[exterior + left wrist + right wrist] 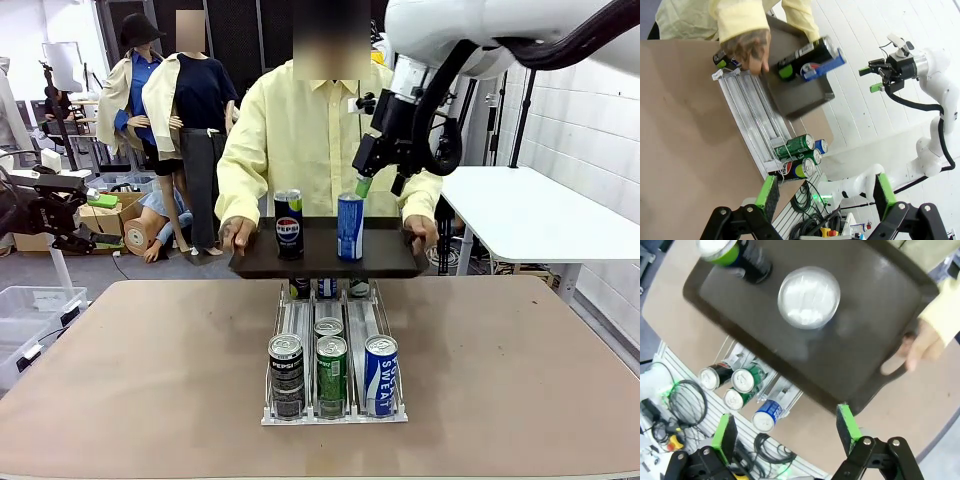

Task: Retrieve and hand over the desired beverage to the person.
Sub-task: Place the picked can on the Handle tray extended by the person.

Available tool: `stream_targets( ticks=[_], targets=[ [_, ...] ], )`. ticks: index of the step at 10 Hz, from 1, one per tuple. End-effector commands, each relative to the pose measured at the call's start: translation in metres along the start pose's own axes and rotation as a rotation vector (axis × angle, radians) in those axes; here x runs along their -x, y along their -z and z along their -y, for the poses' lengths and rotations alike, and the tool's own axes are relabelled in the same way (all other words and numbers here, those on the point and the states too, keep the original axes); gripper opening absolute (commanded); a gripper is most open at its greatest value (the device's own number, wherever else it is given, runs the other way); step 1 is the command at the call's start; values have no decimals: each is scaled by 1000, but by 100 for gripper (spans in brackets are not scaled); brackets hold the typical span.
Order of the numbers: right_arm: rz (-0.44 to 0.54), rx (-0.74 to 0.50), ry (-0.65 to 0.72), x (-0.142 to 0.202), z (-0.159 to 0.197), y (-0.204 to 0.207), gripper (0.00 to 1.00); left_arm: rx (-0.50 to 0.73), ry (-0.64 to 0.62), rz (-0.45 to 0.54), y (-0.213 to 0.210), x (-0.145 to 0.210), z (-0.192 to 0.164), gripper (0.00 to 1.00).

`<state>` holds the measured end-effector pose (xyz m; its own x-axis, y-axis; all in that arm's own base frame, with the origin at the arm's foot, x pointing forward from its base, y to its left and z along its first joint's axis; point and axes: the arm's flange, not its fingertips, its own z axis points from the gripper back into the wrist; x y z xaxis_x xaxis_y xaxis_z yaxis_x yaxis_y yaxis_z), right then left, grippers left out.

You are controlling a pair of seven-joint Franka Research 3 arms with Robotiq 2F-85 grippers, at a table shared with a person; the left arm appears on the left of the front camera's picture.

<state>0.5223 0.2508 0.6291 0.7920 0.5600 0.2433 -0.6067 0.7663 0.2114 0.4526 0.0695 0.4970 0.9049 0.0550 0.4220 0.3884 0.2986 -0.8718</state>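
The person (pixel 300 130) in a pale-yellow shirt holds a dark tray (pixel 390 262) in both hands over the far end of the can rack. A Pepsi can (pixel 289 222) and a blue can (pixel 350 226) stand upright on the tray. My right gripper (pixel 380 186) hangs open just above and to the right of the blue can, not touching it. From the right wrist, the blue can's silver top (pixel 809 296) lies beyond the spread fingers (pixel 847 421), and a hand (pixel 920 347) grips the tray's edge. My left gripper (pixel 826 192) is open and empty, away from the table.
A clear rack (pixel 334 415) in the table's middle holds a black Pepsi can (pixel 286 375), a green can (pixel 331 375) and a blue can (pixel 381 375) at its front, with more cans behind. A white table (pixel 540 210) stands at the right.
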Motion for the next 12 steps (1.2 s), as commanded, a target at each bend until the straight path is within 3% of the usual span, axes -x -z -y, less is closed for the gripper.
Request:
stream_targets(
  ticks=[1,8,12],
  targets=[
    [58,-76,5,40,9,11,100,0,3,7,-1,-1,1,100],
    [243,-353,136,134,64,35,100,0,3,7,-1,-1,1,100],
    [294,-502,241,166,106,61,100,0,3,7,-1,-1,1,100]
  ],
)
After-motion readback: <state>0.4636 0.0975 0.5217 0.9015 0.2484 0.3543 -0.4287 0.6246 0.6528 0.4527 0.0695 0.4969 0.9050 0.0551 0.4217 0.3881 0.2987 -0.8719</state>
